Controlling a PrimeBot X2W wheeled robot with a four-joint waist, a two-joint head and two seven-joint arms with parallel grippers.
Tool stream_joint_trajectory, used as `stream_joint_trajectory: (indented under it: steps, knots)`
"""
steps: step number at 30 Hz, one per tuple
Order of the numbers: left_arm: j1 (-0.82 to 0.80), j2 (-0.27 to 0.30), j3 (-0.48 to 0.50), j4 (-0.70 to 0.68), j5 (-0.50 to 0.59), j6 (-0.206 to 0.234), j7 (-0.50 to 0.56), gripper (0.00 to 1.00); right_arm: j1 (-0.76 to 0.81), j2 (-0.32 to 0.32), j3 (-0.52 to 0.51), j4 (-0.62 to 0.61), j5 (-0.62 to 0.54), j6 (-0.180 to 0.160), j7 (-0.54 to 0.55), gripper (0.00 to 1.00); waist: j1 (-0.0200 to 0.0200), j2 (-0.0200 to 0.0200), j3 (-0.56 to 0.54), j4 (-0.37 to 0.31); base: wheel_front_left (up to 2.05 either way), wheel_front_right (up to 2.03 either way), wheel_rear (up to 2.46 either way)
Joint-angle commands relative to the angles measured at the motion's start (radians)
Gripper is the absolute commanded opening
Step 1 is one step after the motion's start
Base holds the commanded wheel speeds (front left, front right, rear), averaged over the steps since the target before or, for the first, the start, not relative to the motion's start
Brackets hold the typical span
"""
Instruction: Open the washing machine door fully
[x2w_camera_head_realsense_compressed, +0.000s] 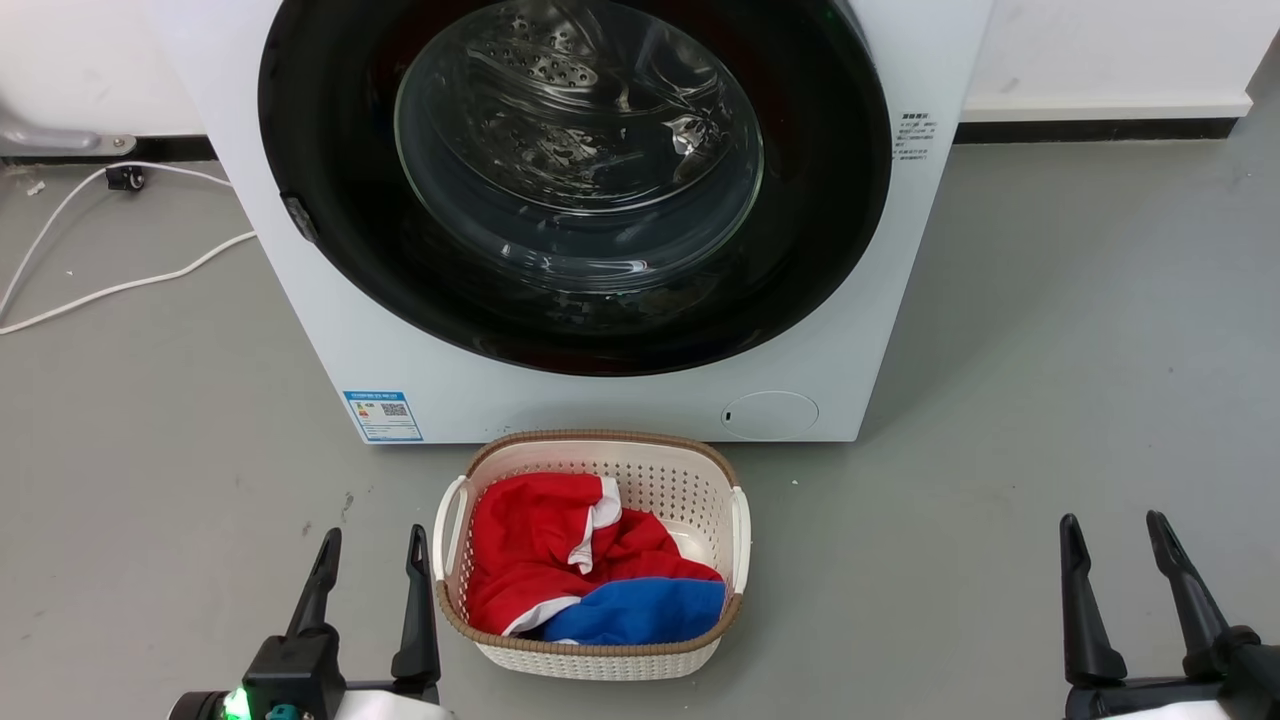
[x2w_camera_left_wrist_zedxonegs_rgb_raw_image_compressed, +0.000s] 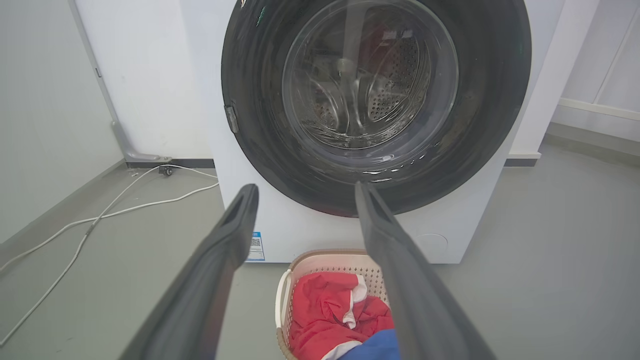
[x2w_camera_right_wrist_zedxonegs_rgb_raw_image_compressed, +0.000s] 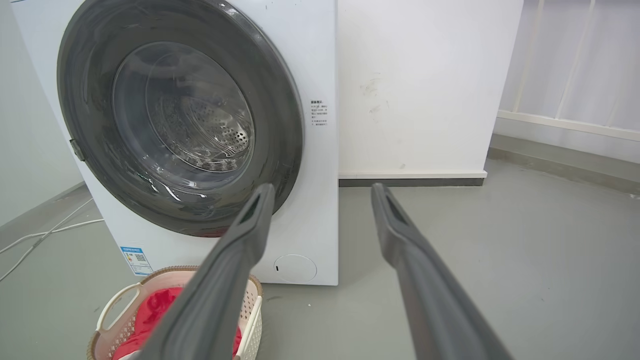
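Hovering empty, fingers apart: left gripper (x2w_camera_head_realsense_compressed: 373, 535) at seven o'clock, right gripper (x2w_camera_head_realsense_compressed: 1113, 520) at five, facing shut washing machine door (x2w_camera_head_realsense_compressed: 575, 170).

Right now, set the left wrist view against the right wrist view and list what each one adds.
Left wrist view: the left gripper, open, and blue cloth in the basket. Right wrist view: the right gripper, open, and a printed notice beside the washing machine door. Both: that door, shut, and red cloth in the basket.
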Motion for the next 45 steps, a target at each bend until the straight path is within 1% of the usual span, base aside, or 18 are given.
stream_joint_trajectory:
  steps: [1, 11, 12, 13, 14, 15, 19, 20, 22, 27, 28, 30, 31, 35, 40, 42, 45]
  knots:
    - [0.008, -0.001, 0.003, -0.003, 0.005, -0.004, -0.006, 1.0, 0.006, 0.002, 0.003, 0.001, 0.002, 0.0, -0.004, 1.0, 0.0001, -0.0001, 0.0, 0.001, 0.0, 0.0, 0.0]
    - [0.008, -0.002, 0.006, 0.004, -0.011, -0.001, -0.005, 1.0, 0.008, 0.002, 0.01, 0.02, 0.024, 0.0, -0.004, 1.0, 0.0001, -0.0001, 0.0, -0.001, 0.0, 0.0, 0.0]
    - [0.007, -0.002, 0.006, 0.004, -0.011, 0.0, -0.005, 1.0, 0.007, 0.002, 0.011, 0.021, 0.023, 0.0, -0.004, 0.49, 0.0001, -0.0001, 0.0, -0.001, 0.0, 0.0, 0.0]
    - [0.007, -0.002, 0.006, 0.005, -0.01, 0.0, -0.005, 1.0, 0.005, 0.002, 0.011, 0.019, 0.021, 0.0, -0.004, 0.08, 0.0001, -0.0001, 0.0, -0.001, 0.0, 0.0, 0.0]
    - [0.007, -0.002, 0.006, 0.005, -0.01, 0.0, -0.005, 1.0, 0.005, 0.002, 0.011, 0.019, 0.021, 0.0, -0.004, 0.08, 0.0001, -0.0001, 0.0, -0.001, 0.0, 0.0, 0.0]
    - [0.007, -0.002, 0.005, 0.005, -0.01, 0.001, -0.005, 1.0, 0.005, 0.002, 0.016, 0.021, 0.02, 0.0, -0.004, 0.0, 0.0001, -0.0001, 0.0, -0.001, 0.0, 0.0, 0.0]
    - [0.009, -0.002, 0.004, 0.006, -0.012, 0.003, -0.005, 1.0, 0.003, 0.002, 0.027, 0.018, 0.019, 0.0, -0.004, 0.0, 0.0001, -0.0001, -0.001, -0.002, 0.0, 0.0, 0.0]
    - [0.009, -0.002, 0.004, 0.006, -0.013, 0.004, -0.005, 1.0, 0.001, 0.002, 0.033, 0.014, 0.034, 0.0, -0.004, 0.0, 0.0001, -0.0001, -0.001, -0.002, 0.0, 0.0, 0.0]
    - [0.01, -0.002, 0.004, 0.007, -0.014, 0.005, -0.005, 1.0, -0.002, 0.002, 0.053, 0.013, 0.123, 0.0, -0.004, 0.0, 0.0001, -0.0001, -0.002, -0.002, 0.0, 0.0, 0.0]
    - [0.013, -0.002, 0.002, 0.008, -0.017, 0.007, -0.005, 1.0, -0.016, 0.001, 0.05, 0.033, 0.48, 0.0, -0.003, 0.0, 0.0001, -0.0001, -0.005, -0.002, 0.0, 0.0, 0.0]
    - [0.013, -0.002, 0.002, 0.008, -0.016, 0.007, -0.005, 1.0, -0.015, 0.001, 0.045, 0.046, 0.582, 0.0, -0.003, 0.0, 0.0001, -0.0001, -0.005, -0.002, 0.0, 0.0, 0.0]
    - [0.013, -0.002, 0.001, 0.009, -0.017, 0.008, -0.005, 1.0, -0.018, 0.001, 0.046, 0.067, 0.722, 0.0, -0.003, 0.0, 0.0001, -0.0001, -0.005, 0.0, 0.0, 0.0, 0.0]
    - [0.013, -0.002, 0.0, 0.009, -0.017, 0.007, -0.005, 1.0, -0.017, 0.002, 0.055, 0.085, 0.81, 0.0, -0.003, 0.0, 0.0001, -0.0001, -0.006, 0.0, 0.0, 0.0, 0.0]
    - [0.015, -0.002, 0.001, 0.01, -0.018, 0.009, -0.005, 1.0, -0.023, 0.0, 0.072, 0.106, 1.075, 0.0, -0.003, 0.0, 0.0001, -0.0001, -0.006, 0.001, 0.0, 0.0, 0.0]
    - [0.019, -0.002, 0.003, 0.012, -0.019, 0.007, -0.005, 1.0, -0.024, 0.001, 0.101, 0.079, 1.399, 0.0, -0.003, 0.0, 0.0001, -0.0001, -0.005, -0.002, 0.0, 0.0, 0.0]
    - [0.02, -0.002, 0.004, 0.013, -0.021, 0.006, -0.005, 1.0, -0.015, 0.0, 0.103, 0.052, 1.517, 0.0, 0.023, 0.0, 0.0001, -0.0001, -0.005, -0.003, 0.0, 0.0, 0.0]
    - [0.019, -0.002, 0.004, 0.014, -0.017, 0.006, -0.005, 1.0, 0.003, 0.0, 0.065, 0.009, 1.672, 0.0, 0.098, 0.0, 0.0001, -0.0001, -0.005, -0.004, 0.0, 0.0, 0.0]
